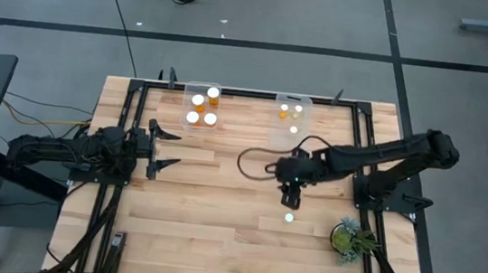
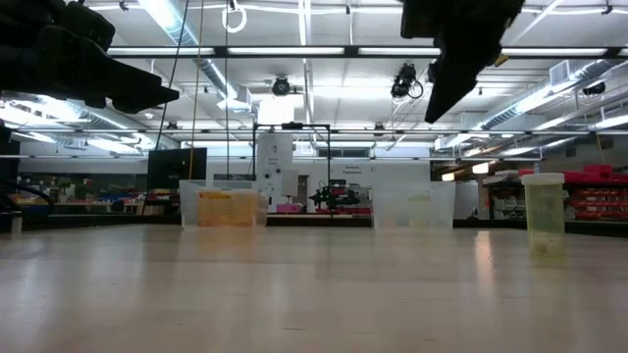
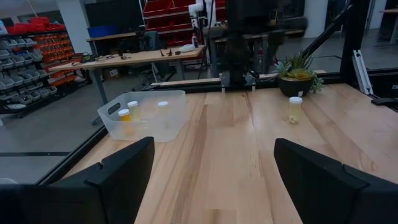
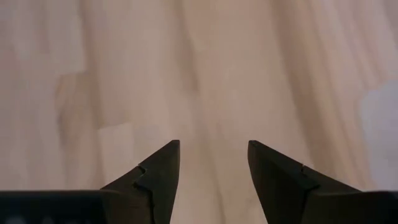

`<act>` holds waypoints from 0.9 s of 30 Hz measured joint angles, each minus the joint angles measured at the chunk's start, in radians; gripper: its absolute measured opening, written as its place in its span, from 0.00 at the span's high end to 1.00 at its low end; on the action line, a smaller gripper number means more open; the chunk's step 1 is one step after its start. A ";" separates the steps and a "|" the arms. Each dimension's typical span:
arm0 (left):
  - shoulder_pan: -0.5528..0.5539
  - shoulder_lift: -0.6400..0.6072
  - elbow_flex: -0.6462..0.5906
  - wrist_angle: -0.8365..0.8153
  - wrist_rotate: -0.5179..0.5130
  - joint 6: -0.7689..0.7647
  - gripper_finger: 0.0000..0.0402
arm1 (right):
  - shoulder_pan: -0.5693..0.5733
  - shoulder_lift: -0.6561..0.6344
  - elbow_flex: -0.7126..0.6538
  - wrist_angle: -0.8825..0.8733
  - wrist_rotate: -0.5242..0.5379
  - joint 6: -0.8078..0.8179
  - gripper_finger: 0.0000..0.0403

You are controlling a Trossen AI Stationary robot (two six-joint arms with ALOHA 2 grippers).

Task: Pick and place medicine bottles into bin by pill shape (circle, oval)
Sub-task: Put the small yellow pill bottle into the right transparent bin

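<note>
While one bottle (image 1: 289,218) is left standing alone on the table (image 1: 216,233), just beside the plant (image 1: 349,237), the right gripper (image 1: 289,196) is held above the boards near it, fingers spread and empty. Farther from the plant, the left gripper (image 1: 167,147) is parked, jaws spread. Other bottles are kept in two tubs (image 1: 202,105) (image 1: 291,111).

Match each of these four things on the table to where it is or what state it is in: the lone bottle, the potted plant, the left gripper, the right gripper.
Things:
1. lone bottle
2. potted plant
3. left gripper
4. right gripper

Places or states:
A. open at the table's left edge
B. open and empty above the bare wood
C. standing on the table outside the tubs
D. at the right near corner

Pairs: 1-C, 2-D, 3-A, 4-B
</note>
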 joint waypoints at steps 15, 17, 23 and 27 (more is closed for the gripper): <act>0.000 0.000 0.000 0.000 0.000 0.000 0.15 | 0.230 0.000 -0.042 -0.004 0.082 0.169 0.50; 0.000 0.000 0.000 0.000 0.000 0.000 0.15 | 0.240 0.000 -0.057 -0.003 0.088 0.194 0.48; 0.000 0.000 0.000 0.000 0.000 0.000 0.15 | 0.254 0.001 -0.101 -0.002 0.100 0.256 0.38; 0.000 0.000 0.000 0.000 0.000 0.000 0.15 | 0.272 0.001 -0.131 0.026 0.100 0.278 0.35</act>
